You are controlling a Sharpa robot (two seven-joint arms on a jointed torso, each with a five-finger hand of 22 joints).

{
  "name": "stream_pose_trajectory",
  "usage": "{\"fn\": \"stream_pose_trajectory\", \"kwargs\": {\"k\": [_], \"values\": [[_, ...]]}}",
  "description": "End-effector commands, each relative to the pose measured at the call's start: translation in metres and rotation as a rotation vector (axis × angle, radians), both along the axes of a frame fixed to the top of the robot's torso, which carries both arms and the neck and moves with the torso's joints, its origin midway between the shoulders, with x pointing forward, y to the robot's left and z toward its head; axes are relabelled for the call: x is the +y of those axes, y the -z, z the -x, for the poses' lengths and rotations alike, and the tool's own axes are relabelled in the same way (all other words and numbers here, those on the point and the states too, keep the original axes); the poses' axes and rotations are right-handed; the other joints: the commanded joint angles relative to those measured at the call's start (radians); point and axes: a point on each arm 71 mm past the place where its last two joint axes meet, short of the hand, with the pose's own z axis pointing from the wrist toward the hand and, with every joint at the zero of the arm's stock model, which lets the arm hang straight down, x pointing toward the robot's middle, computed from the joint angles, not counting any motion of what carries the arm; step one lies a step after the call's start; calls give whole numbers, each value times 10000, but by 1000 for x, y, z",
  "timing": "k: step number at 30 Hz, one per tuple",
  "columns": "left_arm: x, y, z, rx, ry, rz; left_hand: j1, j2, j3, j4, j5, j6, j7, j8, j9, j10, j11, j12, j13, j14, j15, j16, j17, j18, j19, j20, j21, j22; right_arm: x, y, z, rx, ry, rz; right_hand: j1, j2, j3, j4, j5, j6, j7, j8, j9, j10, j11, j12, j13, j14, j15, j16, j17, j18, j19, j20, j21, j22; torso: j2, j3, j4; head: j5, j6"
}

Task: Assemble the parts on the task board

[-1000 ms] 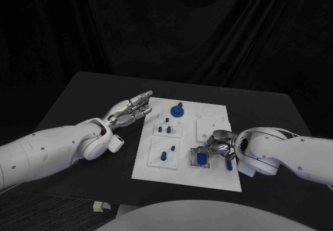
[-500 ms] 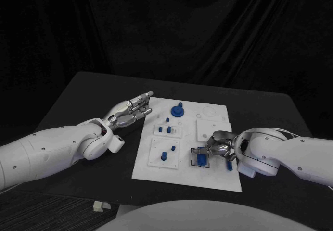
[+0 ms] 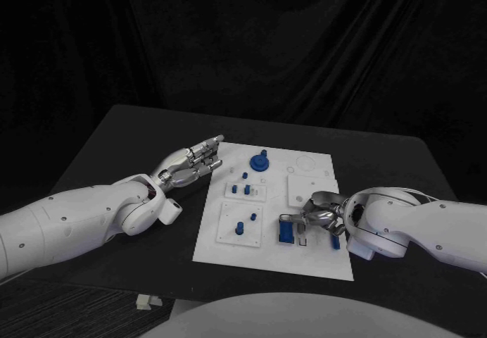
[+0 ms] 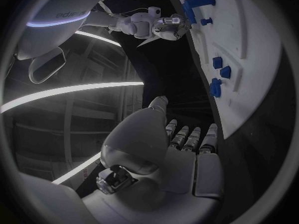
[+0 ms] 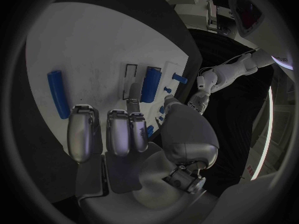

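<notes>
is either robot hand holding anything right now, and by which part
Nothing is held. The left robot hand lies beside the task board, fingers extended; the right robot hand hovers over it with curled, empty fingers.

One black table [image 3: 122, 141] is carrying one white task board [image 3: 310, 264]. Blue parts are showing on the board: one round disc [image 3: 260, 163], several small pegs [image 3: 239, 227] and two long bars [image 3: 287, 229]. Two hands are working, the left hand [image 3: 193, 163] and the right hand [image 3: 323, 211].
</notes>
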Motion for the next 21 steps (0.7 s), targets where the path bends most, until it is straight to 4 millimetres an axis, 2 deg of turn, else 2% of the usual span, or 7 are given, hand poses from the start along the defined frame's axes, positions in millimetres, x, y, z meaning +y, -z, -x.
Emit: {"fn": "stream_pose_trajectory", "kwargs": {"k": [1,9,14,18,20,21], "values": [[-2,0,1,35,105,151,-2,43,43,-10,66,12,-21,66,15,33,71,-1,15,-4,94,-36,-10,56,0,61,13,2,0,-1,-1,-280,159,-158,-218,79,-233,9,-55,-100,4,65,-21,1023,62,26,2629,775,74,53,1056,87,556,57,27,2206,0,-2,9,5,-2],[-1,1,1,45,89,145,-2,43,43,-10,66,12,-21,66,15,33,71,-1,15,-4,94,-36,-10,56,0,61,13,2,-2,-4,-1,-624,309,-433,-386,271,-486,8,-47,-127,7,101,-33,1023,65,26,2629,775,76,56,1060,87,556,60,29,2207,1,0,16,50,-2],[-1,0,2,32,69,142,-5,49,52,-8,66,17,-5,66,16,38,79,0,17,-4,111,-36,-10,52,4,63,16,7,-5,-12,0,-1220,463,-946,-142,508,-573,-36,73,-151,10,139,-49,1023,70,26,2629,792,81,89,1136,75,578,66,76,2223,-5,-8,24,54,-2],[0,0,2,15,41,140,-5,49,52,-8,66,17,-5,66,16,38,79,0,17,-4,111,-36,-10,52,4,63,16,7,-13,-30,-2,-1937,741,-1303,307,660,-738,-43,447,-158,11,196,-82,1023,64,26,2629,793,85,97,1137,70,587,68,100,2230,0,-14,11,53,-2],[1,0,2,3,24,137,-5,49,52,-8,66,17,-5,66,16,38,79,0,17,-4,111,-36,-10,52,4,63,16,7,-19,-39,-4,-2093,886,-1230,885,681,-759,-231,1151,-104,-15,237,-111,1023,50,26,2629,785,70,85,1099,72,585,57,100,2229,7,-7,-5,69,-2],[1,0,2,0,20,136,-5,49,52,-8,66,17,-5,66,16,38,79,0,17,-4,111,-36,-10,52,4,63,16,7,-20,-41,-5,-2111,918,-1195,903,681,-763,-234,1163,-97,-17,240,-113,1023,48,26,2629,784,69,84,1097,72,584,57,98,2228,8,-8,-7,74,-2]]}}
